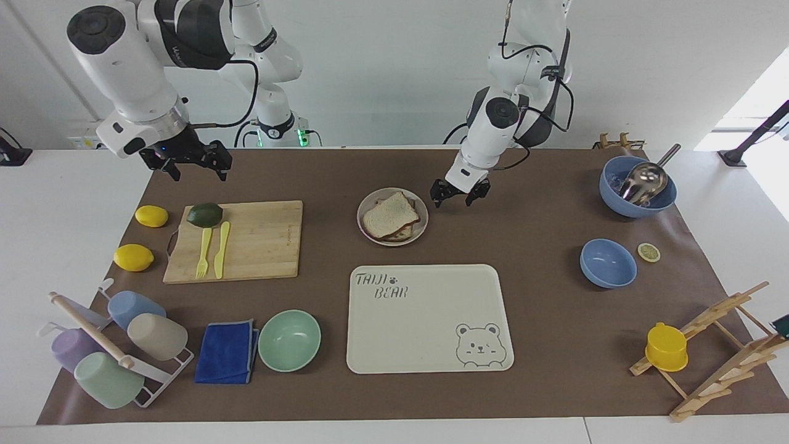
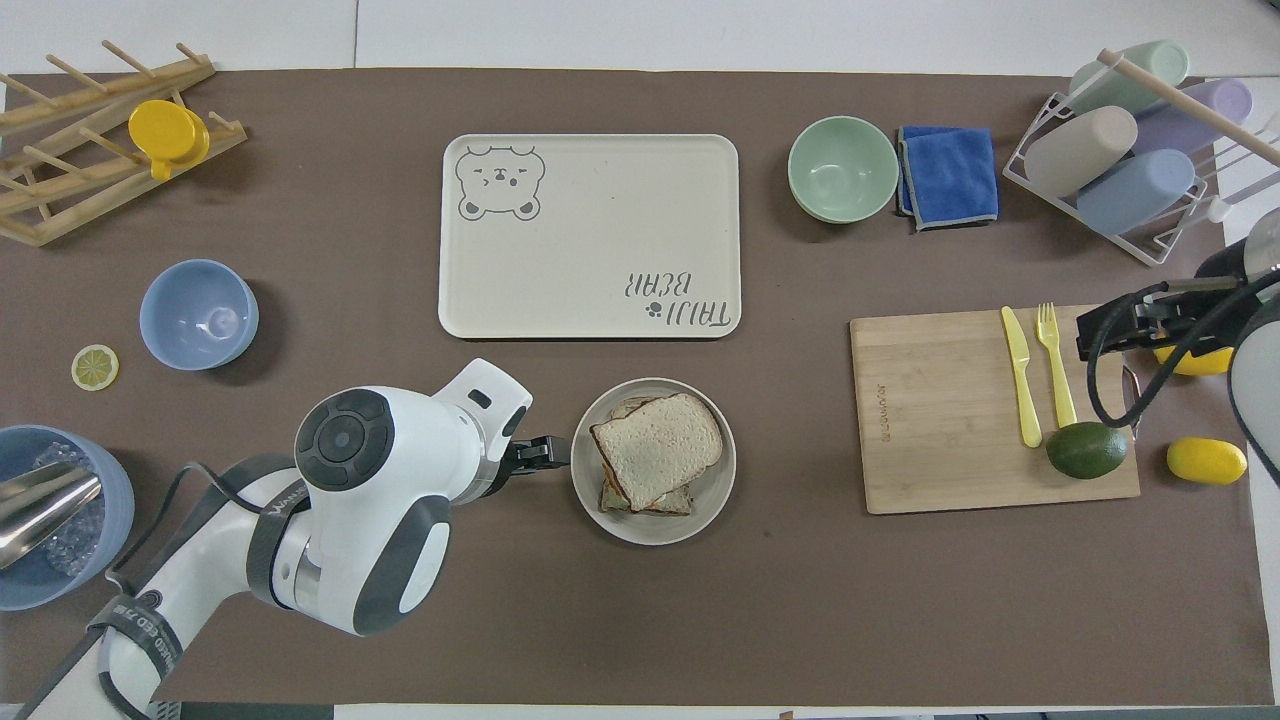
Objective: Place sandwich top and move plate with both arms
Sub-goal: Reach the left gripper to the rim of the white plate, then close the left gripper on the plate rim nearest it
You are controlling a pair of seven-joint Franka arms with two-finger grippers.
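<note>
The sandwich top (image 1: 389,214) is a pale speckled bread slice lying on a stack of slices on the round beige-grey plate (image 1: 421,229). It also shows in the overhead view (image 2: 657,448), as does the plate (image 2: 712,500). My left gripper (image 1: 457,197) is open and empty, low, just beside the plate's rim toward the left arm's end; in the overhead view it (image 2: 545,455) points at the rim. My right gripper (image 1: 196,166) is open and empty, raised over the cutting board's edge toward the right arm's end, as the overhead view (image 2: 1118,325) shows.
The cream bear tray (image 1: 425,345) lies farther from the robots than the plate. The cutting board (image 1: 259,240) bears an avocado (image 1: 204,214), fork and knife. Two lemons, mint bowl (image 1: 289,340), blue cloth, cup rack, two blue bowls, lemon slice and wooden rack surround.
</note>
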